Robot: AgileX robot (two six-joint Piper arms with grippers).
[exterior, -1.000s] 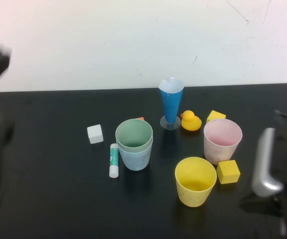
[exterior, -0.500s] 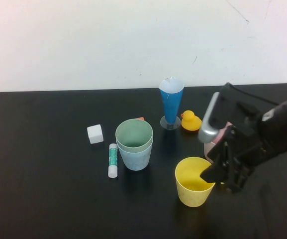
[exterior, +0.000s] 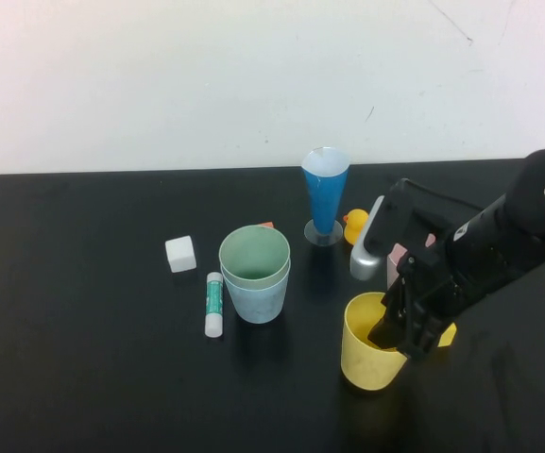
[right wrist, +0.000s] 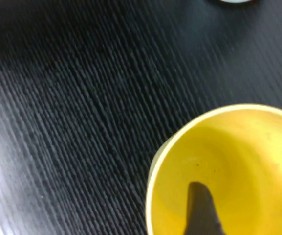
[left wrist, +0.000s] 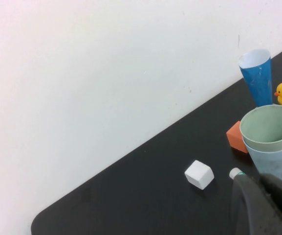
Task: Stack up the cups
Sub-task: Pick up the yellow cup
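One finger of the right gripper [exterior: 397,332] dips inside the yellow cup [exterior: 365,354]; its grip cannot be judged. The left gripper is closed. Left of yellow, the green cup [exterior: 254,254] sits nested in the blue cup [exterior: 258,298]; yellow and the pink cup [exterior: 394,265] remain unstacked.

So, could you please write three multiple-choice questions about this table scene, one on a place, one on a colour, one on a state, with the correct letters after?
1. Where is the right gripper?
A. at the yellow cup
B. over the white cube
C. beside the glue stick

2. Which colour is the cup nested in the light blue cup?
A. pink
B. green
C. yellow

3. How does the yellow cup stand?
A. upside down
B. flat on its side
C. tilted

Answers: 1 A, one finger dips inside it; 2 B, the green cup sits inside; 3 C, it leans rightward. The left gripper stays away from the stack.
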